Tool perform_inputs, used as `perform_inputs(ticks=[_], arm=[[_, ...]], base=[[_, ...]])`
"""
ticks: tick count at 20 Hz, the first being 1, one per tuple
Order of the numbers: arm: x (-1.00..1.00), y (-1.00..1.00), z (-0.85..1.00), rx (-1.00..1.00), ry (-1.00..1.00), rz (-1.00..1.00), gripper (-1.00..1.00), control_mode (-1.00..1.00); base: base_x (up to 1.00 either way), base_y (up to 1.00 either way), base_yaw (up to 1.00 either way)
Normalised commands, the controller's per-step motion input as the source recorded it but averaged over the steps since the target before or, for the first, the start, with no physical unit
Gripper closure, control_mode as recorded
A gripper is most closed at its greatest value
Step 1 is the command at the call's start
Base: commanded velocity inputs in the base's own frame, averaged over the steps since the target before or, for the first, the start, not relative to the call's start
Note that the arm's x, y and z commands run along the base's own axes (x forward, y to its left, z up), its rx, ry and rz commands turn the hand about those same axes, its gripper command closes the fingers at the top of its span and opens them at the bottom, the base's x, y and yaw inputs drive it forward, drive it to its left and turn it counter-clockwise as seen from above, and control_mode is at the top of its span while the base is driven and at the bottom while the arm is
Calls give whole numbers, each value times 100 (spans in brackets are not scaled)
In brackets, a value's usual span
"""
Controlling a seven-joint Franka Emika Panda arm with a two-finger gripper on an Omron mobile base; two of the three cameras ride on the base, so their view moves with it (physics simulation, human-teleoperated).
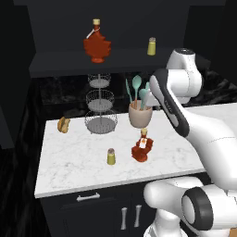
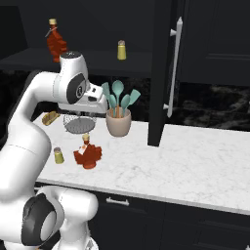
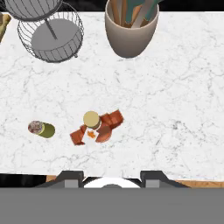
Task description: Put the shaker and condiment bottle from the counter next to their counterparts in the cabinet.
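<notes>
A: The condiment bottle (image 3: 98,127) and the shaker (image 3: 41,129) are seen upright on the worktop (image 3: 175,87), near each other; the counterparts, a leaf-shaped bottle (image 1: 96,42) and a second shaker (image 1: 152,46), are kept on the cabinet (image 1: 65,62) shelf.

B: And the hand (image 3: 112,178)?

A: It is held high above the bottle, fingers spread, nothing gripped.

B: What could be upset?

A: The lobed bottle could be tipped by an off-centre descent, or the utensil crock (image 3: 131,30) clipped during the lift.
</notes>
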Motion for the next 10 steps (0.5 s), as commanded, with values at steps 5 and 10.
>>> perform_inputs(ticks=[5,10], arm=[[-24,5,-2,-8,-10,0,-100,-100],[-33,33,-8,-16,-10,2,-100,-100]], base=[[0,0,0],[0,0,0]])
